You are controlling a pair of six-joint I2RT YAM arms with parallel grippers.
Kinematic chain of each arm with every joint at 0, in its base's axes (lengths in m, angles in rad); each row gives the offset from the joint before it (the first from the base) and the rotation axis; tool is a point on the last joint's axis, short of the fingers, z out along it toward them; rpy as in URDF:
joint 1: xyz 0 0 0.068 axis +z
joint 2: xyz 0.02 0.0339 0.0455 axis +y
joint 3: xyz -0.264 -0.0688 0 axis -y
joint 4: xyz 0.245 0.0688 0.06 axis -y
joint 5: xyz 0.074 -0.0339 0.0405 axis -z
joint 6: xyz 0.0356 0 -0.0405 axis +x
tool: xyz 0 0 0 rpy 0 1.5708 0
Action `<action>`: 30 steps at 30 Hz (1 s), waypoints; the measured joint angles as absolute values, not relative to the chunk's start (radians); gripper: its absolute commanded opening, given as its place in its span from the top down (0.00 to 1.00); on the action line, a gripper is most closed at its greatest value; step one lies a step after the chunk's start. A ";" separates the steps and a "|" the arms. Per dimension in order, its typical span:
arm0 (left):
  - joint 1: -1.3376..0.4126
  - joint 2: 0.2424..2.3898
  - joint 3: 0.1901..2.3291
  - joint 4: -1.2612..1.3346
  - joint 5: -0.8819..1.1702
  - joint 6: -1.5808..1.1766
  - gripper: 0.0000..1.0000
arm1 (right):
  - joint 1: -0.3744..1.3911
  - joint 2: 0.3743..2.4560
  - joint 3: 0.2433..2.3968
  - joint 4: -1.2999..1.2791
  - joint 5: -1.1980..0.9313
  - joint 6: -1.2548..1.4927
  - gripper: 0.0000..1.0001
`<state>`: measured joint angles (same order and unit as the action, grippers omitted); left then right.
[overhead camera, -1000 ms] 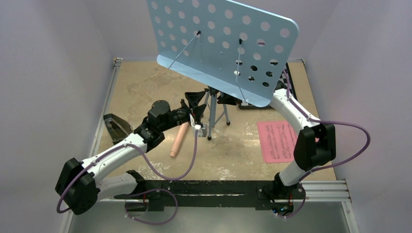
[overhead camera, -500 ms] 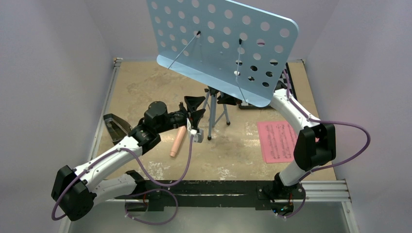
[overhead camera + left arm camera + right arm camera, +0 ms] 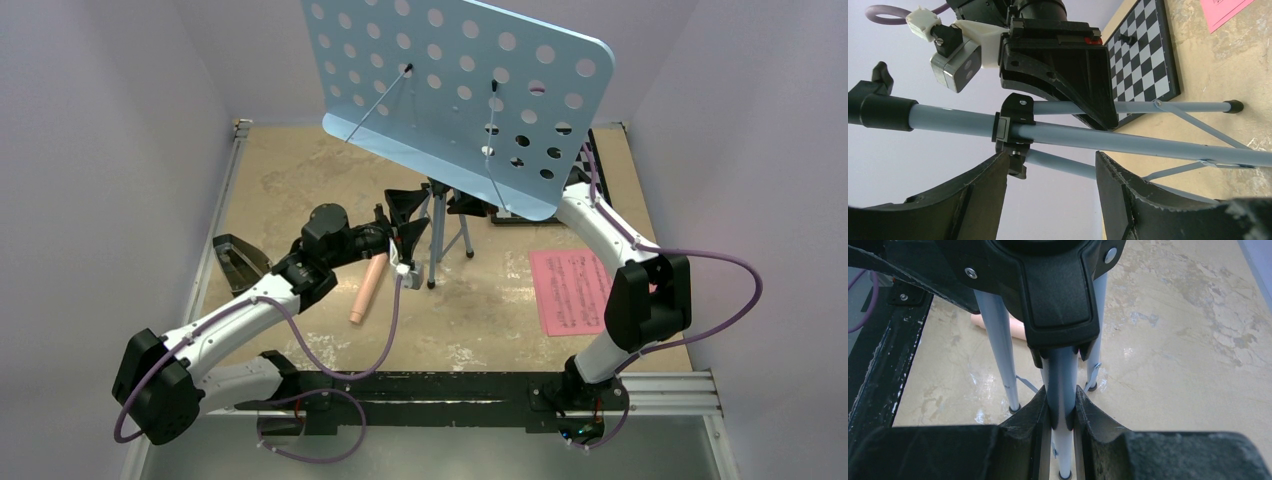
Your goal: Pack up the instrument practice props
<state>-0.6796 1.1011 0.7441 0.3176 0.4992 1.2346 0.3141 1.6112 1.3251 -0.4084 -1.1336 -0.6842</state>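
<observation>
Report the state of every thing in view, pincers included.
music stand, upright, legs spread
right pincer, shut on music stand pole
left pincer, open at the stand's tubes
recorder, lying flat, untouched
sheet-music page, lying flat
metronome, untouched
chessboard, lying flat

The music stand (image 3: 1148, 145) looks smooth painted metal, its clamp (image 3: 1013, 131) matt black plastic, the tabletop (image 3: 290, 180) mottled.

Before me the light-blue perforated music stand (image 3: 450, 90) stands upright on its tripod (image 3: 436, 240), the peach recorder (image 3: 367, 288) lying to its left and the pink sheet (image 3: 570, 290) flat to its right.
</observation>
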 measured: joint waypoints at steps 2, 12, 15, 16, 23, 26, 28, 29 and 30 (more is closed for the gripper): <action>-0.679 1.119 0.752 0.321 0.493 1.235 0.32 | 0.314 1.611 1.325 -0.408 -1.134 -0.685 1.00; -0.676 1.168 0.765 0.382 0.455 1.231 0.31 | 0.314 1.615 1.325 -0.407 -1.136 -0.684 1.00; -0.673 1.177 0.767 0.406 0.421 1.224 0.31 | 0.314 1.615 1.325 -0.407 -1.136 -0.684 1.00; -0.672 1.180 0.767 0.410 0.412 1.223 0.32 | 0.314 1.615 1.325 -0.407 -1.136 -0.684 1.00; -0.672 1.196 0.769 0.410 0.378 1.214 0.33 | 0.314 1.617 1.328 -0.408 -1.137 -0.684 1.00; -0.672 1.204 0.776 0.399 0.373 1.213 0.34 | 0.314 1.617 1.329 -0.409 -1.137 -0.684 1.00; -0.672 1.209 0.783 0.393 0.370 1.212 0.35 | 0.314 1.617 1.329 -0.409 -1.137 -0.684 1.00; -0.672 1.211 0.785 0.391 0.369 1.211 0.35 | 0.314 1.617 1.329 -0.409 -1.137 -0.684 1.00; -0.672 1.213 0.789 0.385 0.369 1.211 0.36 | 0.314 1.617 1.329 -0.409 -1.137 -0.684 1.00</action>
